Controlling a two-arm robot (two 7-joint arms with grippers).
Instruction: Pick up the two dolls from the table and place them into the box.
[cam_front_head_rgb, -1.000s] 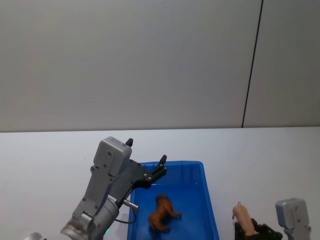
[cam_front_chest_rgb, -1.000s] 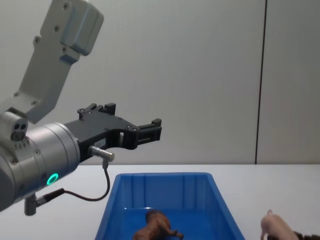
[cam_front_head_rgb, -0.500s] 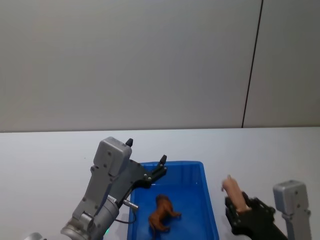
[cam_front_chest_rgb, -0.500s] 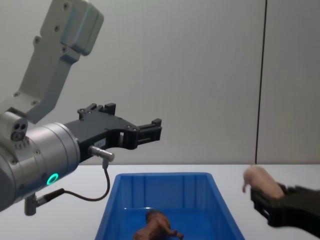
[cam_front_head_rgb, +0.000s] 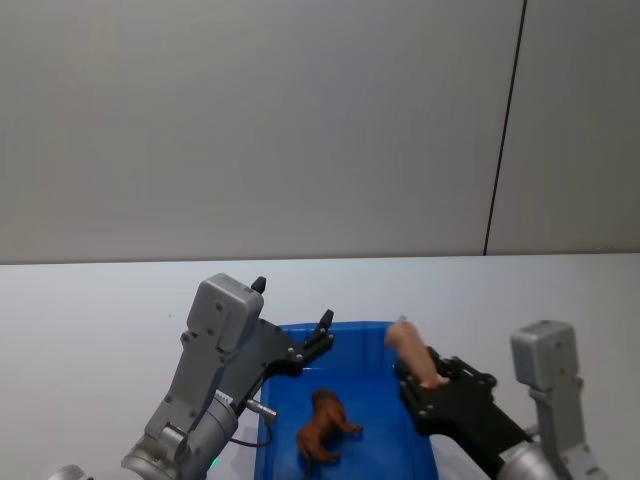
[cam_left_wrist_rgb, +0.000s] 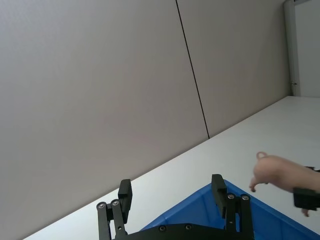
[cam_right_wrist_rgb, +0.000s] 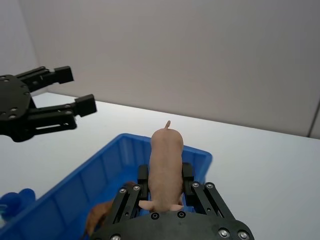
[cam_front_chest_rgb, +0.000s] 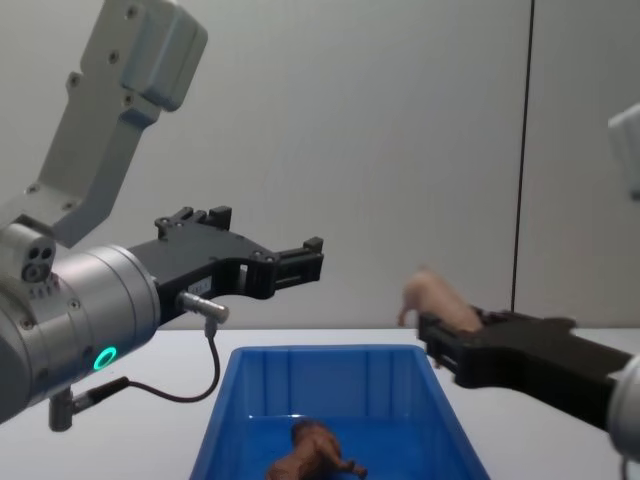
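Note:
The dark brown doll (cam_front_head_rgb: 323, 427) lies inside the blue box (cam_front_head_rgb: 418, 400) on the white table (cam_front_head_rgb: 100, 310); it also shows low in the chest view (cam_front_chest_rgb: 312, 455). My right gripper (cam_front_head_rgb: 420, 378) is shut on the pale pink doll (cam_front_head_rgb: 409, 347) and holds it in the air over the box's right rim. The pink doll (cam_right_wrist_rgb: 165, 159) sits lengthwise between the jaws in the right wrist view, above the box (cam_right_wrist_rgb: 75, 192). My left gripper (cam_front_head_rgb: 292, 322) hovers open and empty above the box's left side, its fingers (cam_front_chest_rgb: 300, 258) spread.
A grey wall with a dark vertical seam (cam_front_head_rgb: 505, 130) stands behind the table. Bare white tabletop stretches to the left (cam_front_head_rgb: 90, 330) and to the right (cam_front_head_rgb: 560, 290) of the box.
My right gripper has risen from the table's right side and carried the pink doll leftward to above the box's right rim. The left arm and the brown doll have not moved.

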